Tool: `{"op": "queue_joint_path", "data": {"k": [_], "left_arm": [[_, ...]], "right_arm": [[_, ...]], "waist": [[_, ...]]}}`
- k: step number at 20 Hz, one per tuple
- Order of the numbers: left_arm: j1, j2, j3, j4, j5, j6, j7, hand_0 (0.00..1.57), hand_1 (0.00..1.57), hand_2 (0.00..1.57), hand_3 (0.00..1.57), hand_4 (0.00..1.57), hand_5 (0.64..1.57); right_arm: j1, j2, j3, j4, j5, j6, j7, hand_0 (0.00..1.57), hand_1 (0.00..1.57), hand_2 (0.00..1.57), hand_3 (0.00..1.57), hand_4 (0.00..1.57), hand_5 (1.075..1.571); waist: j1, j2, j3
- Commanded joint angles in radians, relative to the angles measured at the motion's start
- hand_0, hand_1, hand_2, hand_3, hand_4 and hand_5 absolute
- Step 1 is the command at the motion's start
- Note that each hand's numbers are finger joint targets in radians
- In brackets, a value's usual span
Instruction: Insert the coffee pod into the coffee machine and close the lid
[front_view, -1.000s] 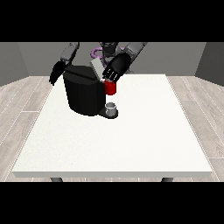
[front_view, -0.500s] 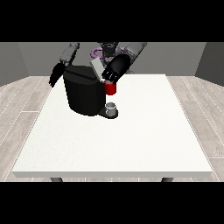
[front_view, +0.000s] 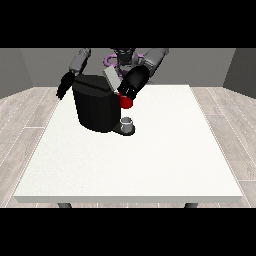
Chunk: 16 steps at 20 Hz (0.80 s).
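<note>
The black coffee machine (front_view: 96, 107) stands on the white table (front_view: 150, 160) at the back left. Its grey lid (front_view: 112, 78) is raised and tilted at the top. The hand at the view's right (front_view: 133, 84) is right beside the lid, just above a red thing at the machine (front_view: 126, 102). Below it a small grey thing (front_view: 127, 122) rests on the machine's base. The hand at the view's left (front_view: 64, 85) hangs open beside the machine's far side, touching nothing that I can see.
The robot's torso (front_view: 122, 56) is behind the table's far edge. The table's wide white top stretches towards the camera and to the right, with a wood floor (front_view: 20, 120) around it.
The hand at the view's right has come down a little towards the machine's top and the lid. The hand at the view's left has hardly moved.
</note>
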Motion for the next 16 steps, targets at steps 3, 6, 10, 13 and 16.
{"op": "queue_joint_path", "data": {"k": [3, 6, 10, 13, 16], "left_arm": [[0.008, 0.022, 0.012, 0.015, -0.001, 0.001, -0.047, 1.12, 1.12, 1.14, 0.98, 0.00, 1.571], [-0.041, 0.000, 0.022, 0.005, -0.003, 0.037, -0.027, 1.14, 1.14, 1.14, 0.96, 0.00, 1.571], [-0.016, -0.011, 0.028, -0.006, -0.003, 0.071, -0.050, 1.23, 1.23, 1.20, 0.95, 0.00, 1.571], [-0.017, 0.025, 0.047, 0.033, -0.006, 0.087, -0.075, 1.21, 1.21, 1.19, 0.97, 0.00, 1.571], [-0.020, -0.009, 0.027, -0.008, -0.010, 0.079, -0.082, 1.27, 1.27, 1.24, 0.97, 0.00, 1.571]], "right_arm": [[-0.014, -0.030, -0.031, 0.012, -0.005, -0.002, 0.023, 0.00, 0.00, 0.00, 0.00, 0.00, 1.571], [-0.055, 0.031, -0.008, 0.015, 0.015, -0.059, 0.017, 0.00, 0.00, 0.00, 0.00, 0.00, 1.571], [-0.016, 0.015, -0.016, 0.026, 0.003, -0.035, -0.009, 0.00, 0.00, 0.00, 0.00, 0.00, 1.571], [-0.024, 0.020, 0.029, -0.038, 0.023, -0.020, 0.031, 0.00, 0.00, 0.00, 0.00, 0.04, 1.571], [-0.052, -0.014, -0.027, 0.036, 0.004, -0.021, 0.006, 0.00, 0.00, 0.00, 0.00, 0.14, 1.571]], "waist": [[0.019, 0.008, -0.0004], [0.022, 0.042, -0.0002], [0.014, 0.022, -0.0002], [-0.040, 0.043, -0.0005], [0.020, 0.035, -0.0001]]}}
